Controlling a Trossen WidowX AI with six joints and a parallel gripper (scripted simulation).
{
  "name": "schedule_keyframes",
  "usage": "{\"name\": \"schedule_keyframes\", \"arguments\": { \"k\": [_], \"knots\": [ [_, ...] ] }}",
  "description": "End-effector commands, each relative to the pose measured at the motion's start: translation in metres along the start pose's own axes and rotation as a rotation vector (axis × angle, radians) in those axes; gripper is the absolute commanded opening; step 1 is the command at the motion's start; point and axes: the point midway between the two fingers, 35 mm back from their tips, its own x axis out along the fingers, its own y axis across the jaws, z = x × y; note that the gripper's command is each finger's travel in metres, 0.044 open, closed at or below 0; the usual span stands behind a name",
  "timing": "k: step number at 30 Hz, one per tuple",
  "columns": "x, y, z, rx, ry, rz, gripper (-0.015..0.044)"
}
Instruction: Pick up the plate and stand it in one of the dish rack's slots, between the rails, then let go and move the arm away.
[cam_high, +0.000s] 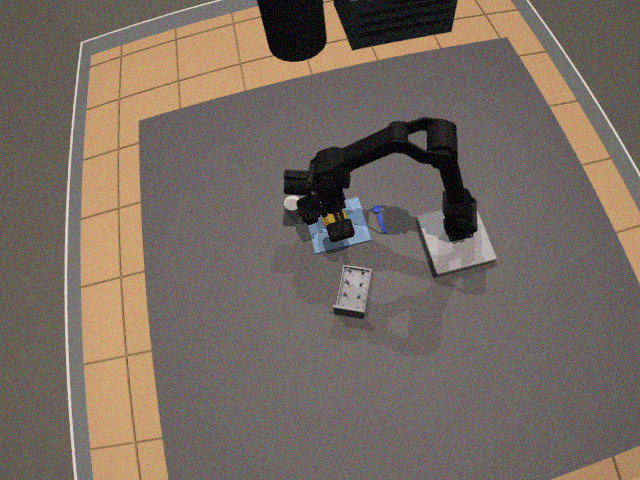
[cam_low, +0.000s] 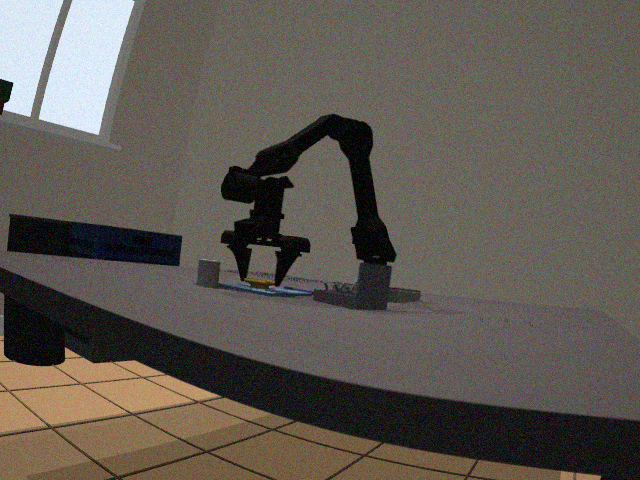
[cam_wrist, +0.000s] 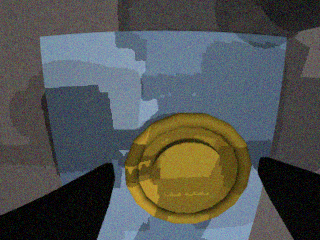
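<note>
The yellow plate (cam_high: 329, 219) (cam_low: 260, 282) (cam_wrist: 187, 175) lies flat on the blue mat (cam_high: 361, 222) (cam_low: 295, 291) (cam_wrist: 175, 50). My gripper (cam_high: 326, 220) (cam_low: 261, 283) (cam_wrist: 187, 168) is open and points straight down. In the wrist view its two fingers stand on opposite sides of the plate's rim, with small gaps. In the exterior view the fingertips are at about the plate's height. The grey dish rack (cam_high: 349, 311) (cam_low: 332, 298) stands apart from the mat, with small pegs inside and no plate in it.
A white cylinder (cam_high: 292, 202) (cam_low: 208, 273) stands beside the mat, close to the arm in the top view. A blue spoon-like utensil (cam_high: 381, 222) lies between the mat and the arm's pale base board (cam_high: 439, 267).
</note>
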Motion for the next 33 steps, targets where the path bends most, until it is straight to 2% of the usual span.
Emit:
{"name": "schedule_keyframes", "arguments": {
  "k": [1, 2, 4, 10, 21, 32, 33],
  "knots": [
    [0.006, 0.000, -0.001, 0.003, 0.005, -0.004, 0.0400],
    [0.006, 0.000, -0.001, 0.003, 0.005, -0.004, 0.0400],
    [0.006, 0.000, -0.001, 0.003, 0.005, -0.004, 0.0365],
    [0.006, 0.000, -0.001, 0.003, 0.005, -0.004, 0.0365],
    [0.006, 0.000, -0.001, 0.003, 0.005, -0.004, 0.0291],
    [-0.031, -0.003, 0.009, 0.003, 0.004, -0.004, 0.0002],
    [-0.035, -0.004, 0.010, 0.003, 0.004, -0.004, 0.0000]
  ]
}}
